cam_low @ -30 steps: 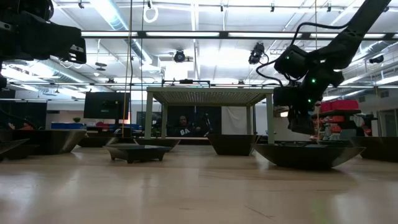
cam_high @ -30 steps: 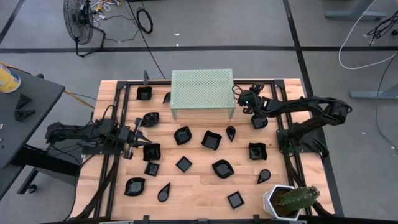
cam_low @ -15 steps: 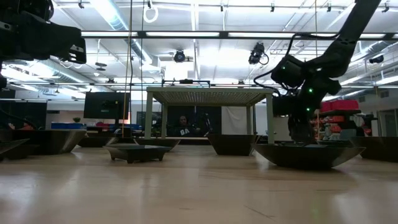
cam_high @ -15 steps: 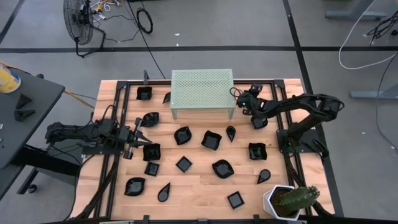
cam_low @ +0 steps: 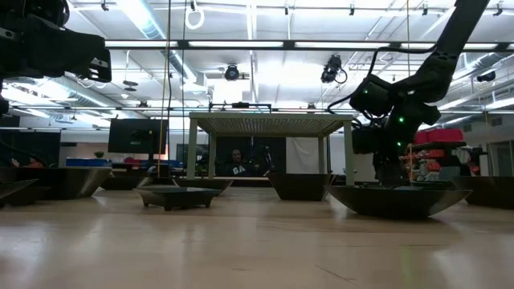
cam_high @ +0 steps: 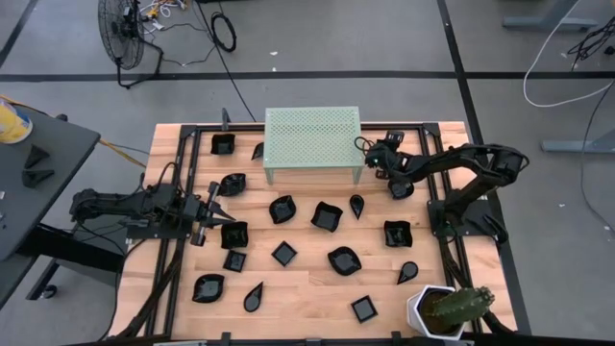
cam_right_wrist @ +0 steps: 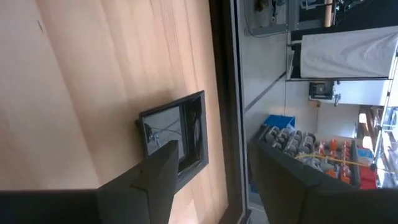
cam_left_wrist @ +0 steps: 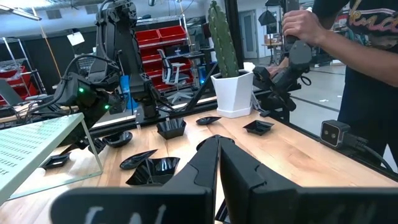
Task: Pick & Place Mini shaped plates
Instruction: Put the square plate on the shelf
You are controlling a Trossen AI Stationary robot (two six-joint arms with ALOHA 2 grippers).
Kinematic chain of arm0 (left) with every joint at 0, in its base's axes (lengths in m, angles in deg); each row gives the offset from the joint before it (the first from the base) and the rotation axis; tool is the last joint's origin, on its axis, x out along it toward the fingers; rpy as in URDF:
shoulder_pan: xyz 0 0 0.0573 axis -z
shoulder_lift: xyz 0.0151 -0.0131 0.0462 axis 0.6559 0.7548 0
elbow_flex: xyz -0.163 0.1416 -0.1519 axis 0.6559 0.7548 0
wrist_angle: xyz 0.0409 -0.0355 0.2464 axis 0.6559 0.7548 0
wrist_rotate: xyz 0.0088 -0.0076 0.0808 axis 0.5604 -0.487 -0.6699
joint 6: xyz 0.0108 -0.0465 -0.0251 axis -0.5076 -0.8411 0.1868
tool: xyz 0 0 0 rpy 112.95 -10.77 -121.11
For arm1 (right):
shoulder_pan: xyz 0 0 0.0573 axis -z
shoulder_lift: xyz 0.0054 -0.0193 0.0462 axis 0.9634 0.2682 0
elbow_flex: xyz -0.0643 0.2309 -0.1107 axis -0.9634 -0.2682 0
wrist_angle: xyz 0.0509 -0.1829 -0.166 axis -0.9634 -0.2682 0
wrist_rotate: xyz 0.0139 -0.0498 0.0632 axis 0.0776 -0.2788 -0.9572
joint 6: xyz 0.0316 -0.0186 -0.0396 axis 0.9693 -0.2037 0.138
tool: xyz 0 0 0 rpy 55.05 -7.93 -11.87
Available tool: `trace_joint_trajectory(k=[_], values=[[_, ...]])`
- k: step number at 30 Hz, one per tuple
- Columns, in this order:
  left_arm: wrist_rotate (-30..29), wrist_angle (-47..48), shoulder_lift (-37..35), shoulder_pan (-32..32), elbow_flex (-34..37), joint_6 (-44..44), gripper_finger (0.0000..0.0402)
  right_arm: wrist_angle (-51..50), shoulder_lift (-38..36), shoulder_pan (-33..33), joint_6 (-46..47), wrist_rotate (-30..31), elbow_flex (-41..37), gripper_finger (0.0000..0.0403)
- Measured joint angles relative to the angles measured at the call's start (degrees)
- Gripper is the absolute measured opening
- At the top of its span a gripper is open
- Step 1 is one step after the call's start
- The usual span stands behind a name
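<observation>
Currently the wooden table (cam_high: 307,288) carries everything. Biggest item on it is the pale green perforated stand (cam_high: 312,144), at the back centre. Next, the white hexagonal pot (cam_high: 430,312) with a cactus (cam_high: 459,306) sits at the front right corner.

Right arm reaches in from the right side, bent toward the stand's right end. Right gripper (cam_high: 400,188) is low over the table just right of the stand's right legs, fingers part open, nothing between them. In the right wrist view a square black plate (cam_right_wrist: 177,138) lies flat on the wood beyond the finger tips, next to the dark frame rail; no contact with it visible.

Left arm lies parked along the left edge. Left gripper (cam_high: 217,207) points toward the table centre, fingers closed together and empty, tip just beside a square plate (cam_high: 233,234).

Mini shaped plates (cam_high: 327,215) are scattered flat over the middle and front of the table: leaf and wavy ones mid-table, teardrops (cam_high: 356,205) near centre and front, small squares (cam_high: 364,308) toward the front. One more square (cam_high: 223,144) sits left of the stand at the back.

A person's hand (cam_left_wrist: 303,25) shows off-table in the left wrist view.
</observation>
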Motion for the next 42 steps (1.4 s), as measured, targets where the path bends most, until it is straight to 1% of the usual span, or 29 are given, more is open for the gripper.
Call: trace_joint_trajectory(k=[21,32,35,40,42], values=[[0.0,0.0,0.0,-0.01,0.01,0.0,0.0023,-0.03,0.0,4.07,-0.08,-0.63,0.0,0.0201],[0.0,0.01,0.0,0.0,0.01,0.0,0.0023,0.23,-0.01,4.14,-0.79,-1.02,0.0,0.0201],[0.0,0.0,0.0,0.0,0.0,0.0,0.0023,-1.98,-0.82,3.75,-0.12,-1.62,0.0,0.0201],[0.0,0.02,0.0,-0.02,0.0,0.0,0.0023,-7.98,-3.61,2.73,3.67,-3.7,0.0,0.0201],[0.0,0.02,0.0,-0.01,0.0,0.0,0.0023,-8.32,-4.02,2.8,3.72,-4.96,0.0,0.0201]])
